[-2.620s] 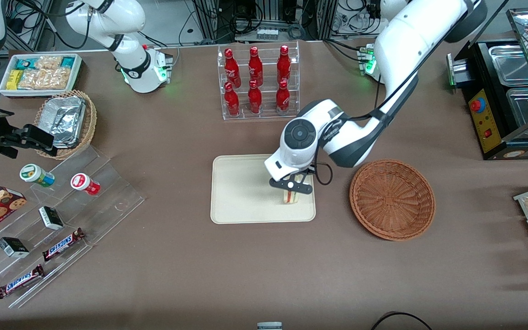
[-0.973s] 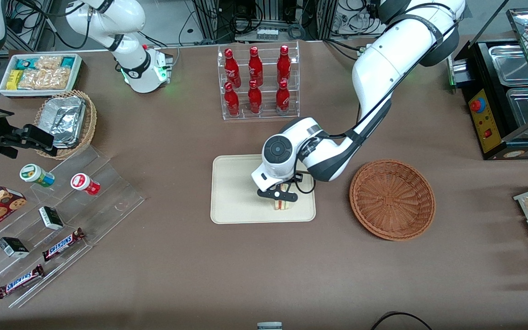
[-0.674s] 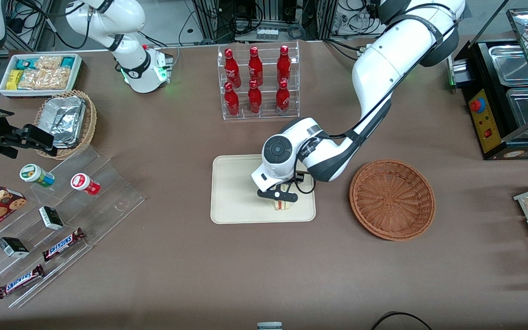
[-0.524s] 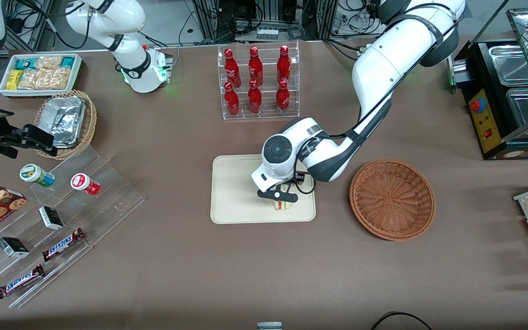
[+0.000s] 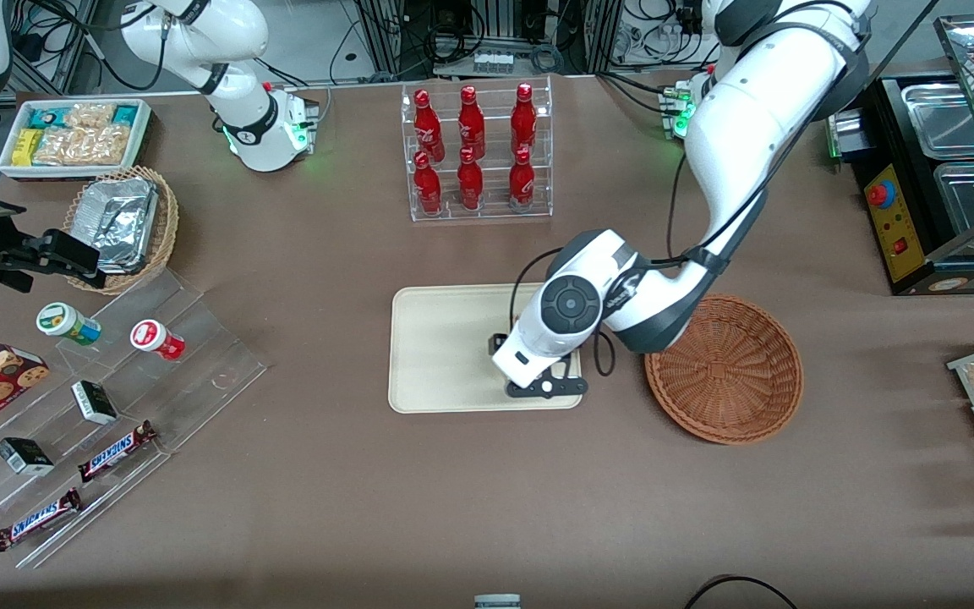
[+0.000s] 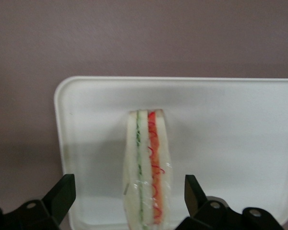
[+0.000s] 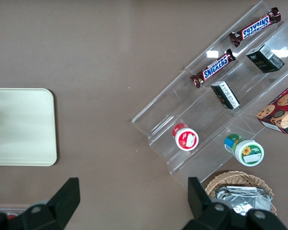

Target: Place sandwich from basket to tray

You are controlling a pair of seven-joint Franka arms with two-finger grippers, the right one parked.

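I see a brown table (image 5: pixel 326 507) filling nearly the whole front frame. Along the top edge, metal racking (image 5: pixel 487 25) hung with cables (image 5: pixel 538 55) stands on a pale floor (image 5: pixel 318 38). The light is even, and shadow darkens the bottom edge.

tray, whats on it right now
The sandwich stands on edge on the cream tray, nothing else on it. The open gripper sits above, fingers clear of the bread. From the front, the arm hides the sandwich.
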